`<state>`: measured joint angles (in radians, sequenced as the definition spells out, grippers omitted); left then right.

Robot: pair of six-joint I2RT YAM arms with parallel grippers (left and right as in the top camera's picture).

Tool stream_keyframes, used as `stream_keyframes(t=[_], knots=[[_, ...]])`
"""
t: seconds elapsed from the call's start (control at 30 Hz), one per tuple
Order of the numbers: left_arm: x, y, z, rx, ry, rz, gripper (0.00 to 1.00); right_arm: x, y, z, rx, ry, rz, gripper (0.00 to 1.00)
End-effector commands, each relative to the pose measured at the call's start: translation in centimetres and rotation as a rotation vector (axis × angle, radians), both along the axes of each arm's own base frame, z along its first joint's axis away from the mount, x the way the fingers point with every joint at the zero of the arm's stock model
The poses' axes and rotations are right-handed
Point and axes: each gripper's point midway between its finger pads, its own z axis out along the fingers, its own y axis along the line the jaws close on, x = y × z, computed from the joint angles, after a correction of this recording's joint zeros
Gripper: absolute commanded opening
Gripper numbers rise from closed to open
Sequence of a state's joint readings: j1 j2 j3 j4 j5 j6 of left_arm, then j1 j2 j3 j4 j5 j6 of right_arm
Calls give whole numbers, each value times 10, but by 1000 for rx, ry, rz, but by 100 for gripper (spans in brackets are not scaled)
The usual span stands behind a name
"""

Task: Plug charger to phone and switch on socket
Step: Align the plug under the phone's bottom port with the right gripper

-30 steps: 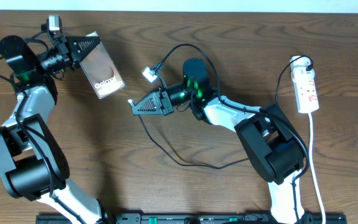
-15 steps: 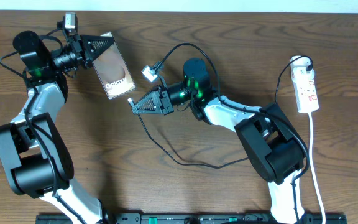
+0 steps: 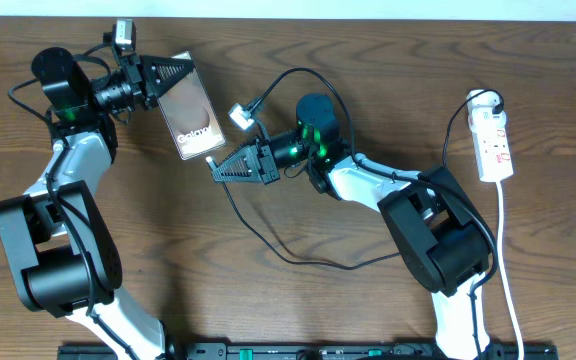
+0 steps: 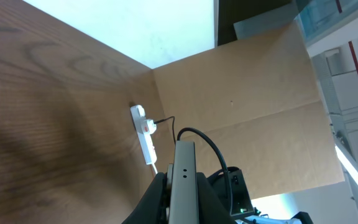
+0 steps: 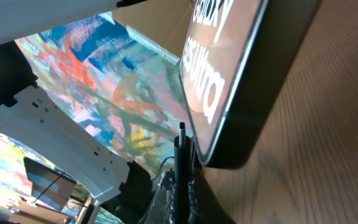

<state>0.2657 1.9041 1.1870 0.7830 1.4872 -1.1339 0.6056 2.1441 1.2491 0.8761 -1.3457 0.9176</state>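
Two robot arms reach over a brown wooden bench (image 3: 268,310), seen from above. Your left hand (image 3: 180,70), at the far left, is closed on the upper-left end of the phone (image 3: 196,118). The phone slants away from that hand toward the middle of the bench, screen up, with white "Galaxy" lettering showing. From the left wrist camera, the phone (image 4: 182,180) appears edge-on as a thin pale strip pinched between the dark fingers (image 4: 157,199).

Your right hand (image 3: 218,170) points left from the middle of the bench, its tip just beside the phone's lower end. It is closed on the charger (image 3: 288,262), gripping the small black plug. In the right wrist view the plug (image 5: 180,146) stands straight up from between the fingers, its tip right at the bottom edge of the phone (image 5: 229,81). You cannot tell whether it is inside the port. The charger's thin black cable lies in a loose curve across the bench, from the hand toward the right arm's base.

The socket (image 3: 495,140), a white strip with red marks, lies at the far right of the bench, well apart from both hands. Its white cord runs toward the near edge. The socket (image 4: 145,140) also shows small in the left wrist view. Its switches are too small to tell whether they are on.
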Motion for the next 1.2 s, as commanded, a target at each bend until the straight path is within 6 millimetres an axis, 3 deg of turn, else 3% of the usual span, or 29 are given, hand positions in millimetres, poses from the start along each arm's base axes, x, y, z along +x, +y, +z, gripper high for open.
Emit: stream_keyframes(t=[0.0, 1.17], knots=[[-2, 0, 8, -2, -5, -7, 8, 8, -3, 9, 11, -12, -26, 1], [1, -13, 8, -14, 23, -11, 7, 12, -3, 15, 27, -18, -46, 1]])
